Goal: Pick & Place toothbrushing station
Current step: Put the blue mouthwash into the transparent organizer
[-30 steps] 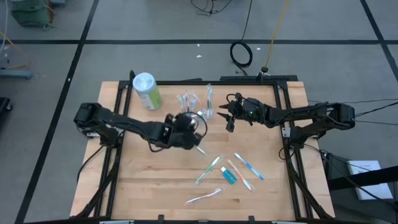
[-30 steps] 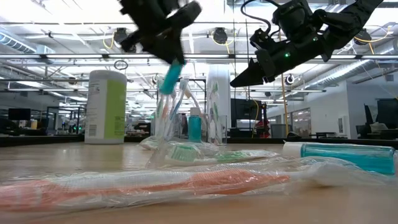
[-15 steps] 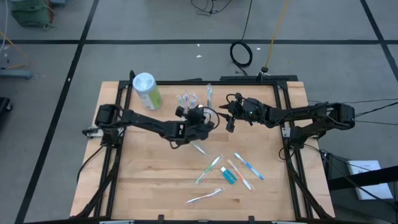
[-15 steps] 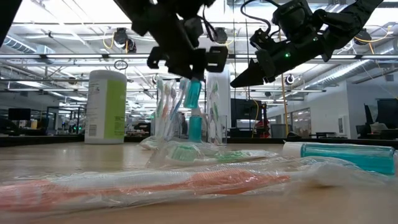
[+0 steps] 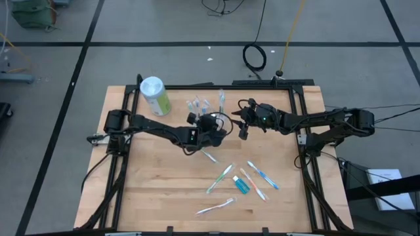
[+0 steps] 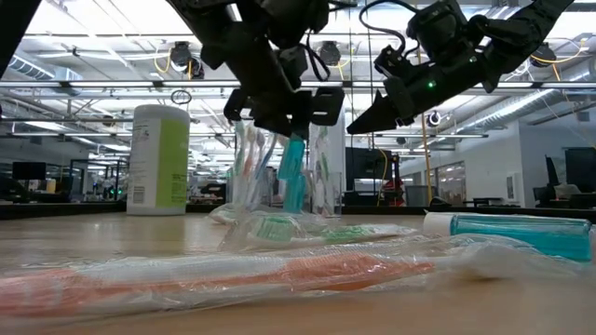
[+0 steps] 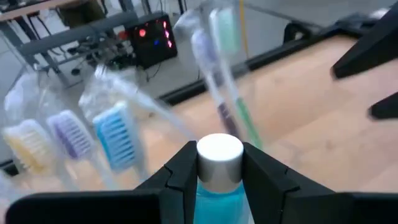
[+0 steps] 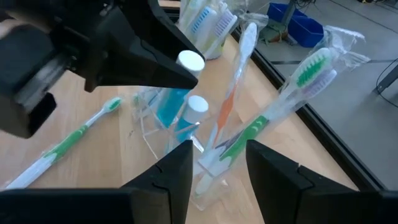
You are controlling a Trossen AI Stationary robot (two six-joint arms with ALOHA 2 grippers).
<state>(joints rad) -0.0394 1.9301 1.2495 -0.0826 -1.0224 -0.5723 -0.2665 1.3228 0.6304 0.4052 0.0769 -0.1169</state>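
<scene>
One blue white-capped tube (image 7: 219,163) pinched between left gripper (image 7: 219,180) fingers over the toothbrushing station (image 8: 205,158); lower straight into a free slot, right gripper (image 8: 217,168) spread, empty, clear

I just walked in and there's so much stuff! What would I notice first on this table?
First, the left gripper in the middle of the table, holding a small blue tube with a white cap right over the clear holder full of toothbrushes. The right gripper hangs open just beside it. More wrapped toothbrushes lie scattered on the wood nearer the front, and a tall green canister stands at the back left.
</scene>
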